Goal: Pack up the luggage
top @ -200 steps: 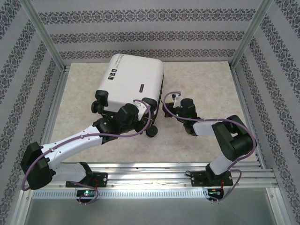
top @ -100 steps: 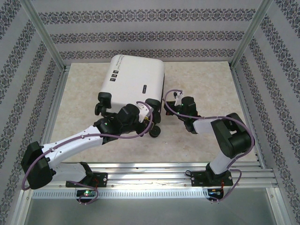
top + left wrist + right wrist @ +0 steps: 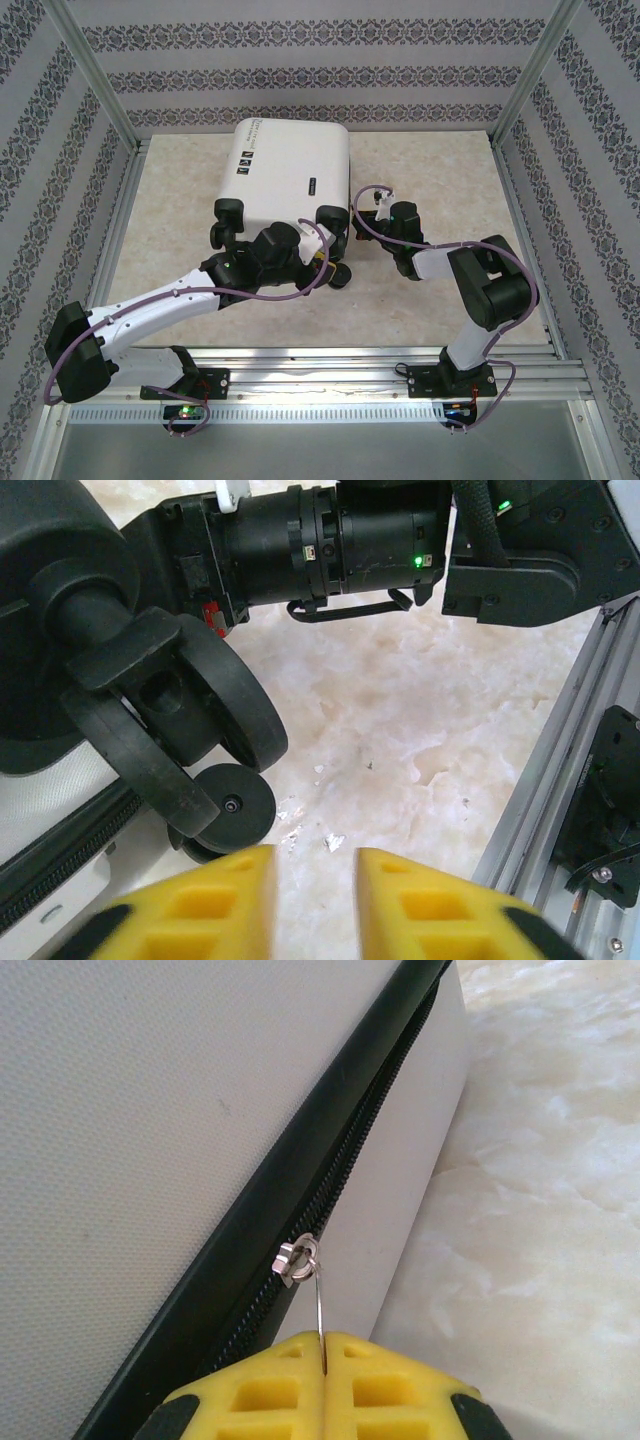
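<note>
The luggage (image 3: 290, 170) lies closed at the upper centre of the overhead view: a white hard shell with rounded corners, black caster wheels (image 3: 235, 705) and a black zipper band (image 3: 340, 1160). Its small dark logo marks (image 3: 245, 158) are too small to read. The right gripper (image 3: 323, 1345) pinches the thin metal zipper pull (image 3: 318, 1305). The left gripper (image 3: 317, 865) stands partly open and empty, beside a wheel, over the marbled table (image 3: 170, 220).

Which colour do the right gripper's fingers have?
Yellow. The right gripper's fingers show best in the right wrist view.
</note>
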Controlling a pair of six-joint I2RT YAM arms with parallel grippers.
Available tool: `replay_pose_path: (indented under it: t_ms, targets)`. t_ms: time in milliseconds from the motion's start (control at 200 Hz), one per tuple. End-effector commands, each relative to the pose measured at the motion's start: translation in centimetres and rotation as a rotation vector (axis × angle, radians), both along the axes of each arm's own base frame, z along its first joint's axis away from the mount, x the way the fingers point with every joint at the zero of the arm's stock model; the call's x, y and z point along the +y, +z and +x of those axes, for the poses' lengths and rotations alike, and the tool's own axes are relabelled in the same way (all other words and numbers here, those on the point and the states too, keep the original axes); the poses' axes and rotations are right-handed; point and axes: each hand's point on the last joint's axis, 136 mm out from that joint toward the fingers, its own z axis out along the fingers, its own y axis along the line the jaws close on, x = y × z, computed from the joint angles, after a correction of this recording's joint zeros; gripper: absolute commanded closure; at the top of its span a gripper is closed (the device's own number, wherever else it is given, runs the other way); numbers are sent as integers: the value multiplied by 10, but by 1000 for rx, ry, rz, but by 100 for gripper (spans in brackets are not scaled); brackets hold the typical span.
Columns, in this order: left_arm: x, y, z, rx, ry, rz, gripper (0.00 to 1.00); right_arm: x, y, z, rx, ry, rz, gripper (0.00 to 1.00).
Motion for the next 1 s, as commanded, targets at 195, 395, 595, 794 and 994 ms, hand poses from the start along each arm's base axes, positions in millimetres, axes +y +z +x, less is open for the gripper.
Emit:
replay_pose_path:
  t_ms: [195, 395, 595, 794, 994]
  targets:
    - [-6, 24, 9, -51, 43, -64, 30, -5, 7, 9, -34, -13, 24, 100]
    - [-20, 23, 11, -24, 25, -114, 26, -3, 5, 7, -29, -6, 25, 100]
    - [-34, 16, 20, 11, 37, -116, 25, -4, 4, 5, -25, -6, 28, 100]
    - [-35, 5, 40, 20, 132, -73, 25, -5, 4, 3, -27, -6, 28, 100]
    - [-20, 0, 59, 5, 275, -31, 24, -5, 3, 2, -24, -7, 30, 100]
